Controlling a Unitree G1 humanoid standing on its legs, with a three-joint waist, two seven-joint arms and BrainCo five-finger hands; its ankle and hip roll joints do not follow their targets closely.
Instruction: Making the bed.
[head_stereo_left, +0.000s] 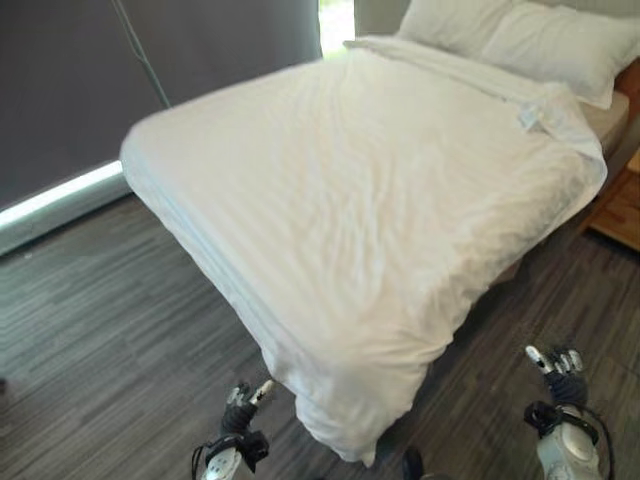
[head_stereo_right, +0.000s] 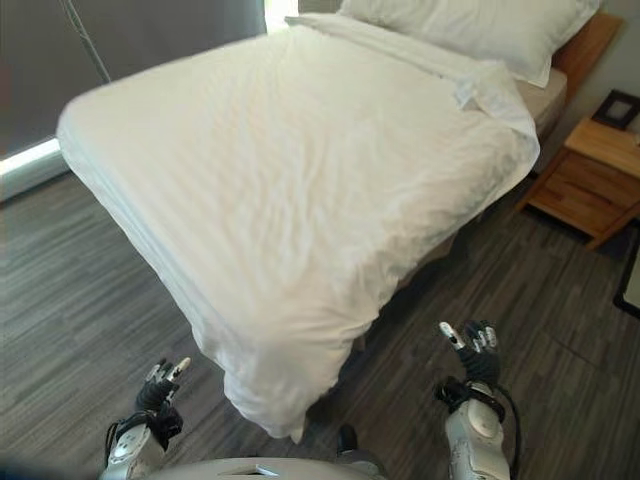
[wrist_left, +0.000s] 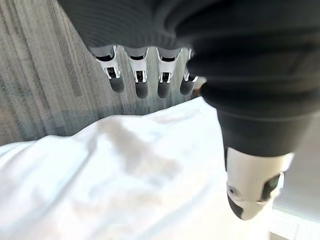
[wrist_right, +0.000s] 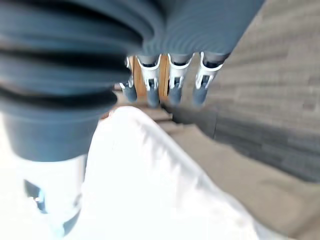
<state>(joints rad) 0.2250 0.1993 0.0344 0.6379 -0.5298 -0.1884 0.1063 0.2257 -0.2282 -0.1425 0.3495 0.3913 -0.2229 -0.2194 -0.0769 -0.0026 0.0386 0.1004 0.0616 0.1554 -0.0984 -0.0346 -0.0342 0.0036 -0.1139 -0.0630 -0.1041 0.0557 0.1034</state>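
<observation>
A white duvet (head_stereo_left: 360, 190) lies spread over the bed, its near corner (head_stereo_left: 345, 425) drooping to the floor. Two white pillows (head_stereo_left: 520, 35) rest at the head. A folded-back strip of duvet (head_stereo_right: 480, 90) wrinkles near the pillows on the right side, with bare mattress (head_stereo_right: 545, 95) beside it. My left hand (head_stereo_left: 245, 400) hangs low at the left of the drooping corner, fingers (wrist_left: 137, 80) straight, holding nothing. My right hand (head_stereo_right: 472, 345) hovers over the floor to the right of the corner, fingers (wrist_right: 172, 82) straight and empty. In both wrist views the duvet (wrist_left: 125, 180) shows past the fingers.
A wooden nightstand (head_stereo_right: 590, 175) stands to the right of the bed. Dark curtains (head_stereo_left: 100, 70) hang along the wall on the left, with a light strip (head_stereo_left: 60, 195) at their foot. Grey plank floor (head_stereo_left: 100, 330) surrounds the bed.
</observation>
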